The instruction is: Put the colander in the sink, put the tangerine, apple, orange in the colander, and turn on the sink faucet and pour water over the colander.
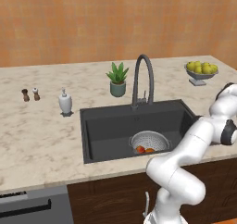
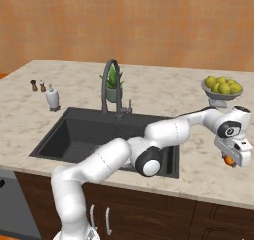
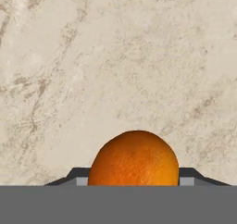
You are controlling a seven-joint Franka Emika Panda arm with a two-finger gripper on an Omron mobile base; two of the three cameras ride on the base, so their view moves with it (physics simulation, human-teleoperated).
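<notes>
Hand view showed a round orange citrus fruit sitting between the two dark fingers of the gripper, jaws closed against its sides, pale marble counter beyond. It hung over the counter's right end, just back from the front edge and right of the dark rectangular sink. Best to lift straight, keep the squeeze steady, then swing left. The silver perforated metal colander sat at the sink's front right with two fruits inside; release low over it.

no readable text, labels or signs
</notes>
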